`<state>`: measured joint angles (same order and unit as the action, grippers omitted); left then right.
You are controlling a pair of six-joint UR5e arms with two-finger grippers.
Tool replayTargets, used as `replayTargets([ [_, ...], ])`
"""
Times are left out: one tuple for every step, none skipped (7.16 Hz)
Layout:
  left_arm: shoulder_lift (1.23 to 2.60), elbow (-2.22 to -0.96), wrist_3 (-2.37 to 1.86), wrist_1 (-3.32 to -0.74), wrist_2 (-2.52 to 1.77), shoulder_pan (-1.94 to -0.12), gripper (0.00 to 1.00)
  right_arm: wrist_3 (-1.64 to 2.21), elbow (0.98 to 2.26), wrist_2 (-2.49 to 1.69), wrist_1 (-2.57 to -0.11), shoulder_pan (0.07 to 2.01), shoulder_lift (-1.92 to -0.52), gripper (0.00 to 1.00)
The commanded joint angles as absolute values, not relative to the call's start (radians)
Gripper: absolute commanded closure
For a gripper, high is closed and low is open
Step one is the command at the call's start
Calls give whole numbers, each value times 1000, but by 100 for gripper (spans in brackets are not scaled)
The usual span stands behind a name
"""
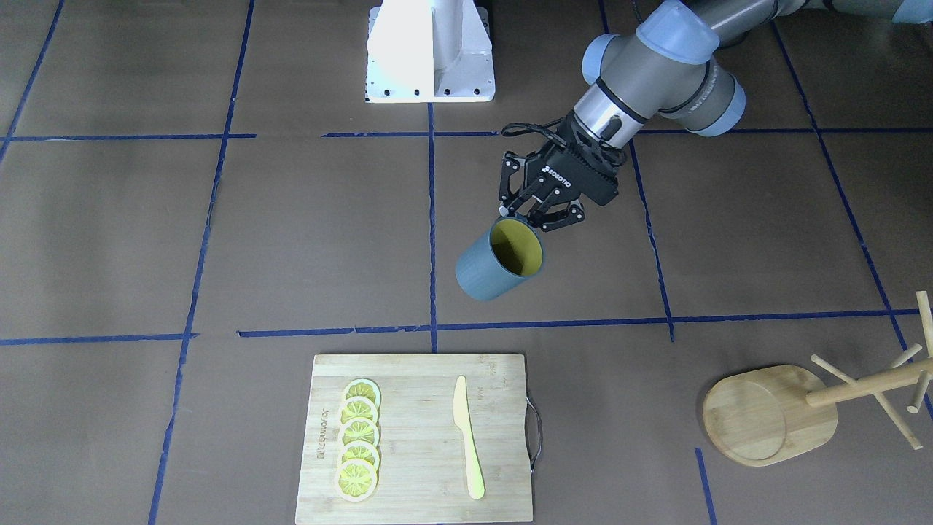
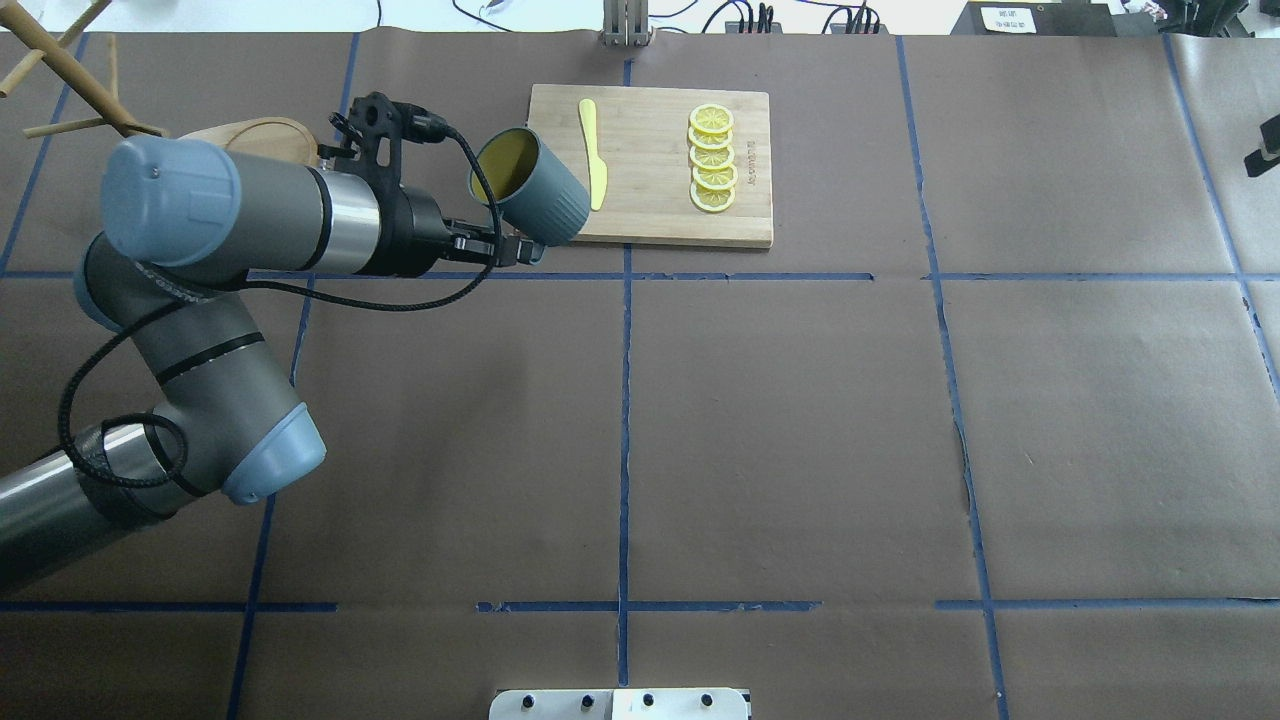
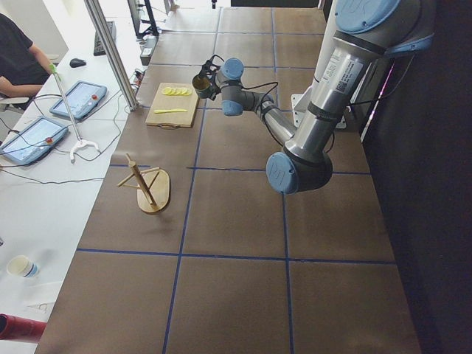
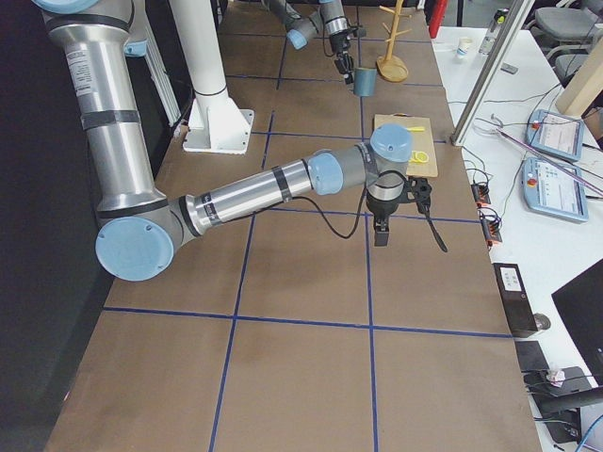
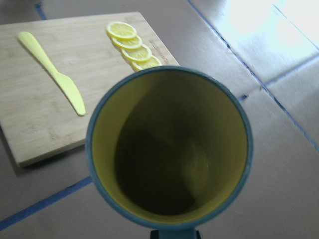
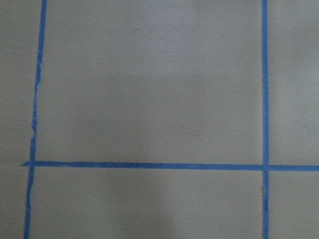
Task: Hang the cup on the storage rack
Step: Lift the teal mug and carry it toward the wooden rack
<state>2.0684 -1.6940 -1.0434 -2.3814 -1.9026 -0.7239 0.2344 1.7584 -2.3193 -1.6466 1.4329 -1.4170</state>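
Left gripper (image 1: 521, 217): closed on the cup (image 1: 490, 271) near its rim; cup tilted, yellow-green inside showing, near the cutting board (image 1: 423, 445) on the robot's side of it; rack (image 1: 758, 423) upright toward the table's left end, well apart from the cup; right gripper (image 4: 380, 235): pointing down over the table, opening cannot be told.

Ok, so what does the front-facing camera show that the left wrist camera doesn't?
Only the front-facing view shows the left gripper holding the cup, the wooden rack off to the side, and all five lemon slices. Only the wrist view looks straight into the cup's yellow-green inside, which appears empty, and it catches just four slices. Both show the cup, the cutting board and the yellow knife.
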Motion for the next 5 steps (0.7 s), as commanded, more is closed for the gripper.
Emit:
replayTargets([
  [2068, -1683, -1310, -2393, -1898, -803, 100, -16, 1758, -2319, -1647, 1500, -1492, 0],
  [2069, -1649, -1492, -2449, -1898, -849, 100, -17, 1779, -2321, -1649, 1509, -1502, 0],
  [2068, -1593, -1576, -2544, -1898, -879, 100, -8, 1808, -2319, -1646, 1509, -1509, 0],
  [2068, -1506, -1695, -2697, -1898, -900, 100, 0, 1822, -2316, -1644, 1508, -1508, 0],
  [2068, -1450, -1804, -2818, -1898, -923, 100, 36, 1848, -2304, -1644, 1508, -1508, 0],
])
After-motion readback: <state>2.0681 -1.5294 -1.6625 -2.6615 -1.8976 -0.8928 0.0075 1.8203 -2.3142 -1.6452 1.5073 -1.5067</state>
